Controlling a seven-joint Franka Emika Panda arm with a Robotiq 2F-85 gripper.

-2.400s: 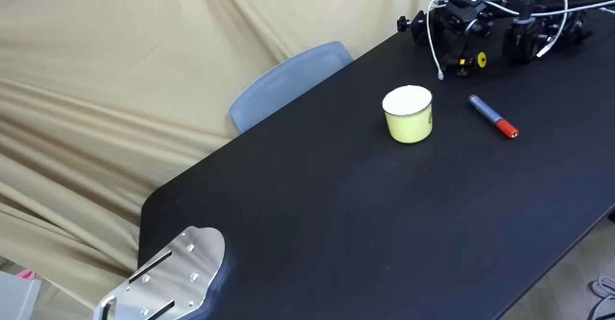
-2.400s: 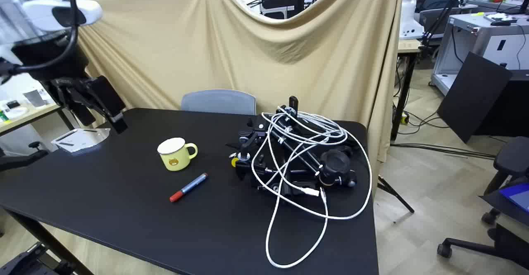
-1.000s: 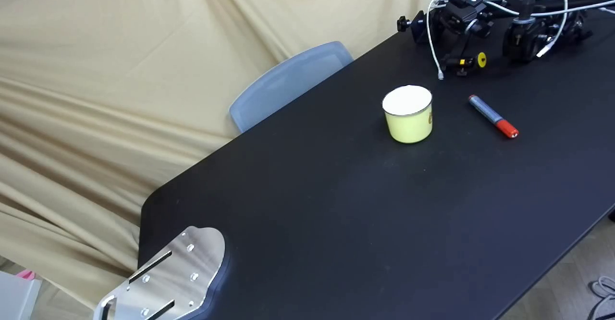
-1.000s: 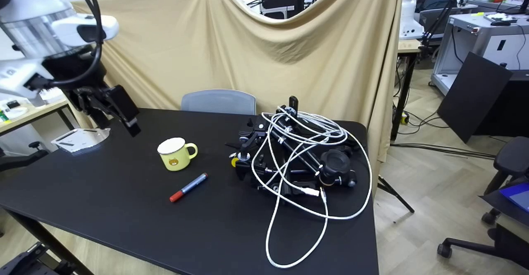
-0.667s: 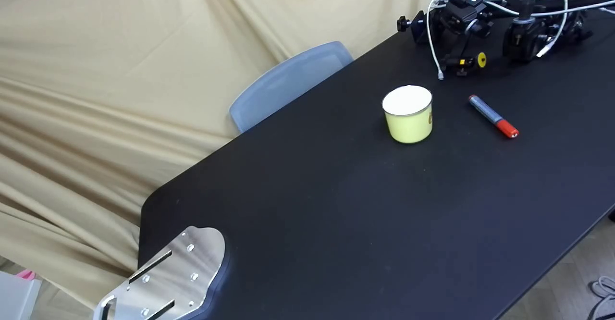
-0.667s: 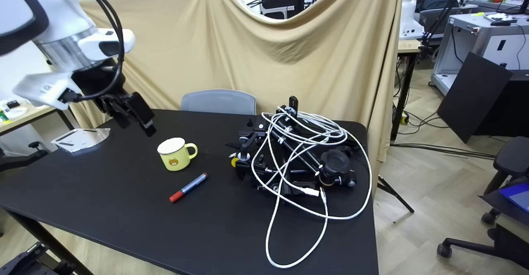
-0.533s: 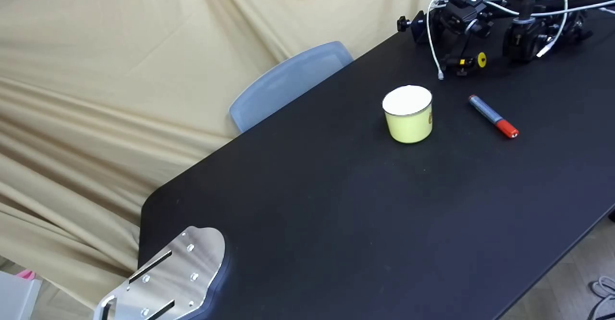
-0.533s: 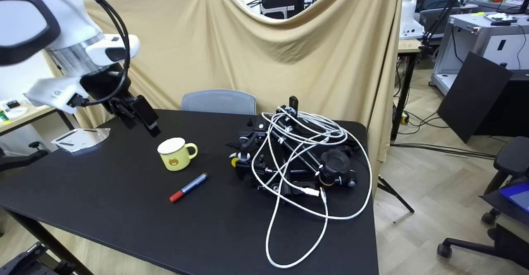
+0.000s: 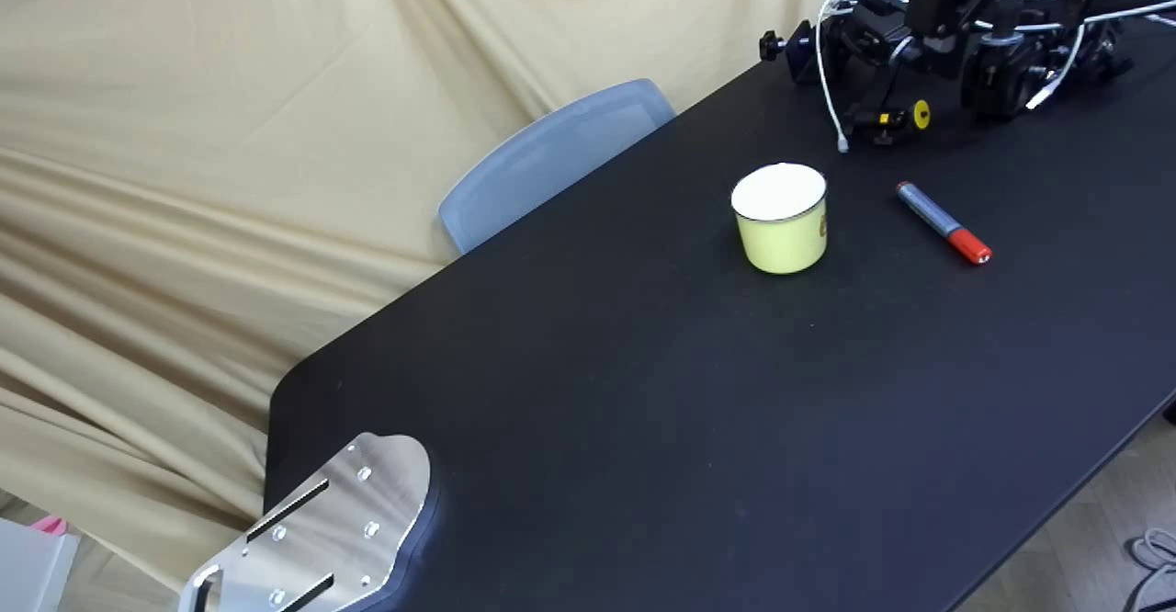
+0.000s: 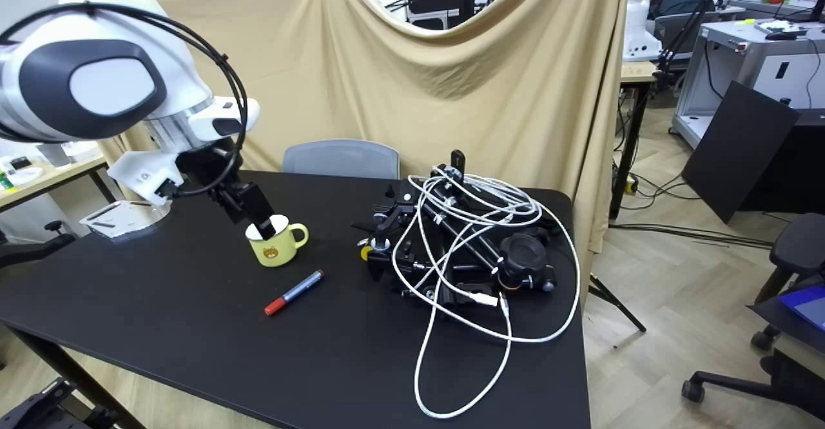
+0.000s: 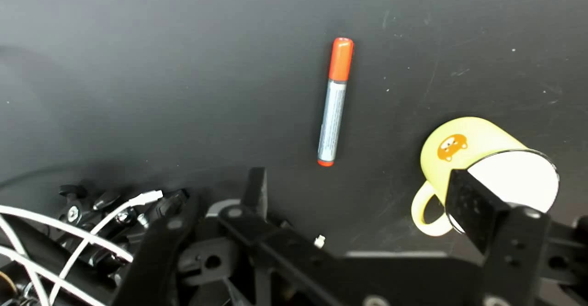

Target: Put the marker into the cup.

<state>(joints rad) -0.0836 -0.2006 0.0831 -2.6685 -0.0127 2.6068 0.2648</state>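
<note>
A: How is the gripper (image 11: pixel 358 179) set, and where is the marker (image 11: pixel 334 102) found?

B: In the wrist view its fingers (image 11: pixel 475 205) are spread wide, with nothing held between them; the marker is seen lying on the black table (image 9: pixel 588 391) ahead of them, red cap pointed away; reaching for it is judged to be the step in hand.

A: How is that best done?

B: The marker is lined up almost square to the closing path, so only a slight turn seems needed; it is seen nearer the finger at the left of that view, so a small shift that way is advised; the lean shown in an exterior view is best straightened, and the fingers lowered evenly on both sides before being brought together; if gripped toward one end, the marker can likely be tipped into the cup (image 9: pixel 781 246) rather than left across its mouth.

A: Is the cup in the way?

B: It is stood upright beside the marker, apart from it; it is partly hidden by a finger in the wrist view, so a knock is best guarded against; past these, a heap of black gear (image 10: pixel 477 247) is piled; beyond, a chair (image 10: pixel 341 158) and hanging cloth (image 10: pixel 451 68) are seen.
</note>
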